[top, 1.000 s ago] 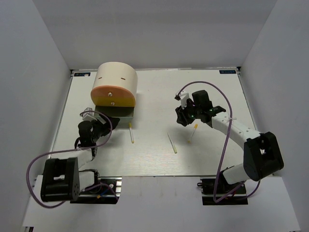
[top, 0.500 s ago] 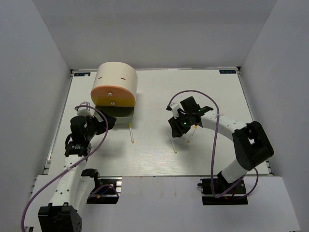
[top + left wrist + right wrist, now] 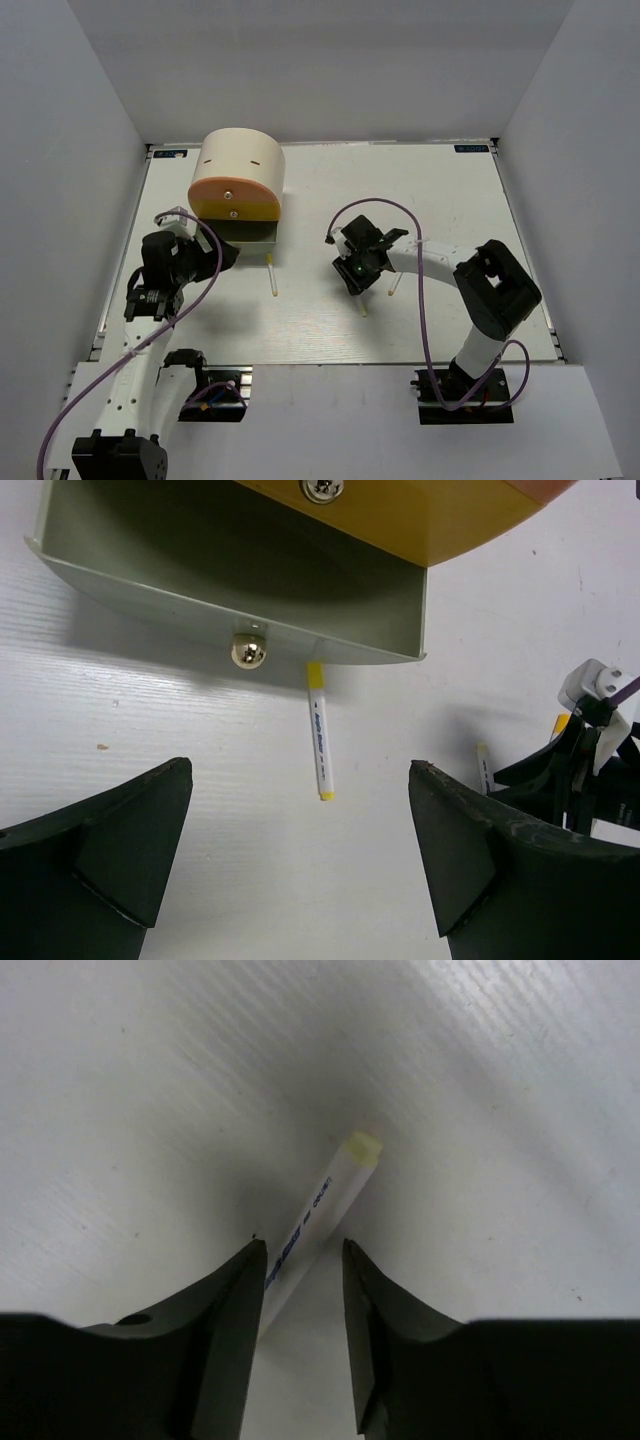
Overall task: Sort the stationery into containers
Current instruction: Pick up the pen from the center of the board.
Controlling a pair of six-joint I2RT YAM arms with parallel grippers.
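The cream half-cylinder organiser (image 3: 238, 160) stands at the back left, with its orange drawer (image 3: 232, 187) and yellow drawer (image 3: 236, 210) shut and a grey-green bottom drawer (image 3: 247, 235) pulled out. In the left wrist view that drawer (image 3: 120, 575) looks empty, with its round knob (image 3: 248, 651) in front. A pale-yellow stick (image 3: 319, 730) lies just before it, also in the top view (image 3: 271, 276). My left gripper (image 3: 218, 258) is open and empty, short of that stick. My right gripper (image 3: 352, 280) is low over a second stick (image 3: 322, 1198), jaws narrowly apart astride it. A third stick (image 3: 394, 283) lies to its right.
The white table ends at a raised rim (image 3: 320, 146) at the back and walls on both sides. Purple cables (image 3: 380, 205) loop over both arms. My right arm shows at the right edge of the left wrist view (image 3: 590, 770).
My right gripper has swung left and come down over the middle stick. My left arm has lifted and its gripper has shifted slightly left.
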